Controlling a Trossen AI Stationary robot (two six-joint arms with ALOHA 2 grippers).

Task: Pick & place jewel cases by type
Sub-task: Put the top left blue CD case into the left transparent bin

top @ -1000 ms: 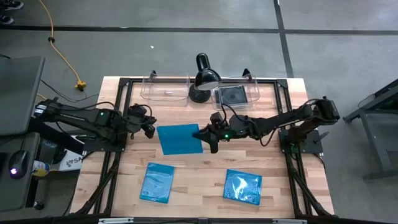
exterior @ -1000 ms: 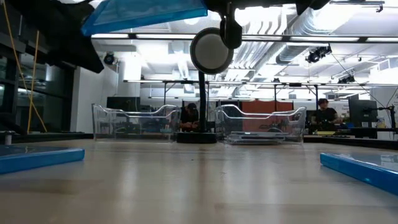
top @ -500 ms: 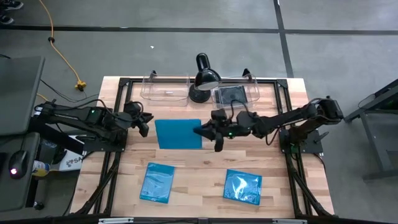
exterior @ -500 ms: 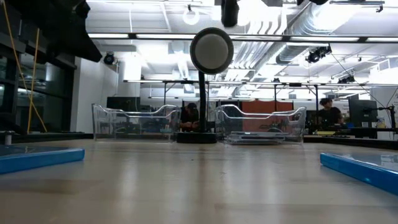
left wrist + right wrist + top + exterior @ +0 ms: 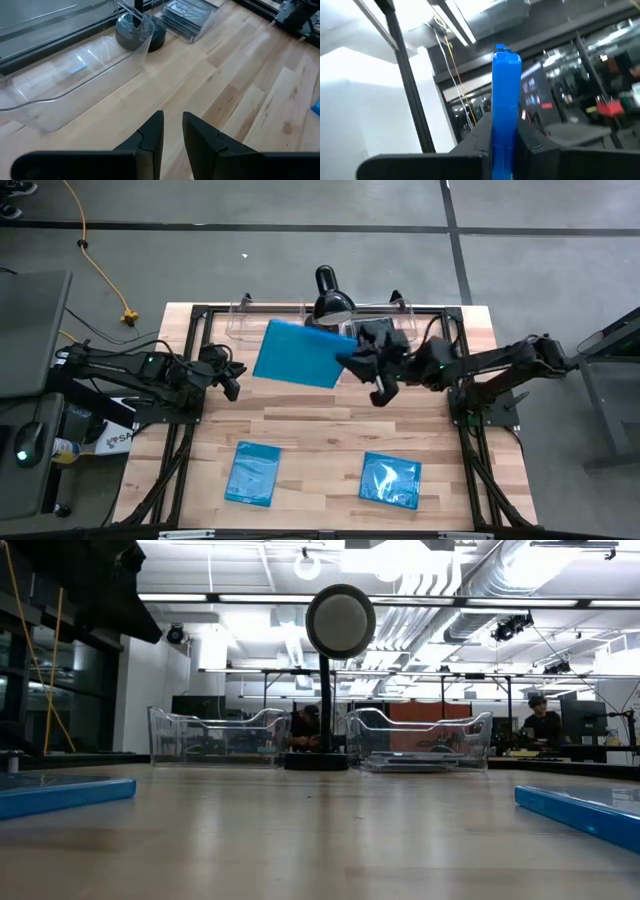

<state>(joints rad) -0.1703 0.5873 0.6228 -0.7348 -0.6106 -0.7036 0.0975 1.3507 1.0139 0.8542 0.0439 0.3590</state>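
A: Right gripper (image 5: 352, 360) is up over the back middle of the table (image 5: 320, 430), clamped on one edge of a blue jewel case (image 5: 297, 353). The case sticks out from the fingers toward the left clear bin (image 5: 266, 325), tilted, well above the wood.

B: And from the right wrist, that case (image 5: 506, 100) stands edge-on between the two dark fingers (image 5: 481, 131), pressed tight on both sides.

A: Left gripper (image 5: 230, 376) hangs near the left edge, fingers (image 5: 152, 132) nearly together with nothing between them.

B: Bins along the back edge: the left one looks bare inside, the right clear bin (image 5: 385, 330) holds a few dark jewel cases (image 5: 374, 334), flat.

A: Two more blue cases lie flat near the front edge, one front-left (image 5: 252, 474), one front-right (image 5: 390, 479), glossy with light glare.

B: Black desk lamp (image 5: 327, 305) stands between the bins.
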